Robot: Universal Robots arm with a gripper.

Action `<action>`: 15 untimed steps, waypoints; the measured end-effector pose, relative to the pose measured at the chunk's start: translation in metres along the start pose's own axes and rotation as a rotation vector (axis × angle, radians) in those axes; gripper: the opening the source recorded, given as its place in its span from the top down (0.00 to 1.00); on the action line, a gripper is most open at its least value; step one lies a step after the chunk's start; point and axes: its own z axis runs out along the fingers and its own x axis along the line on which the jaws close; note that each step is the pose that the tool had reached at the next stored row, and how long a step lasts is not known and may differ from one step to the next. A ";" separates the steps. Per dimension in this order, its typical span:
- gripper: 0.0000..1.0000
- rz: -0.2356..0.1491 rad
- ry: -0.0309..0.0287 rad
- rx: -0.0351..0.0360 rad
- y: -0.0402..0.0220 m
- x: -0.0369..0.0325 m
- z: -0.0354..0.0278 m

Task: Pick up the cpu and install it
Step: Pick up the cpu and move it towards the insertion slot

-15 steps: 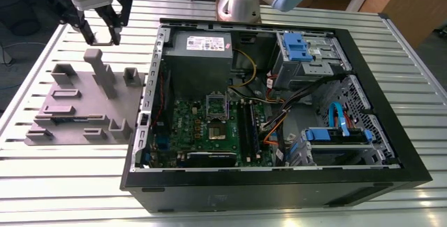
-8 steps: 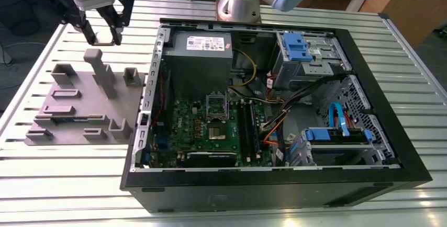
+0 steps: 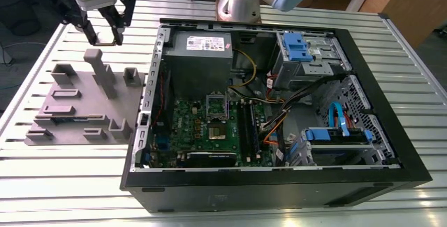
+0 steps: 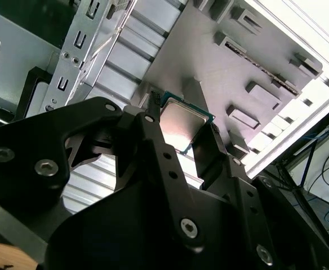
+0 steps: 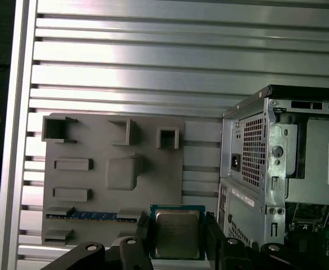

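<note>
The cpu point(image 5: 177, 233) is a small square chip with a shiny silver top and a green rim, and it is clamped between two black fingers point(image 5: 143, 237). My gripper point(image 3: 104, 41) is shut on it and hangs high over the table's far corner on the exterior view's left, above the far end of the grey fixture plate point(image 3: 77, 106). The second wrist view also shows the cpu point(image 4: 181, 125) tilted between the fingers point(image 4: 153, 132). The motherboard socket point(image 3: 216, 128), metal-framed with a dark centre, lies inside the open computer case point(image 3: 279, 185), well away from the gripper.
The grey fixture plate carries raised blocks and a tall post point(image 3: 104, 72). The case's silver side wall point(image 3: 150, 96) stands between the plate and the motherboard. Inside are a power supply point(image 3: 199, 46), blue drive bays point(image 3: 300, 46) and loose cables point(image 3: 279, 117). A slatted metal table point(image 3: 70, 185) lies beneath.
</note>
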 end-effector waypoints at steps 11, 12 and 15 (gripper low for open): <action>0.53 0.000 0.0000 0.0000 -0.0001 -0.0031 0.0000; 0.53 0.000 0.0000 0.0000 -0.0001 -0.0034 -0.0001; 0.53 0.000 0.0000 0.0000 -0.0002 -0.0042 -0.0001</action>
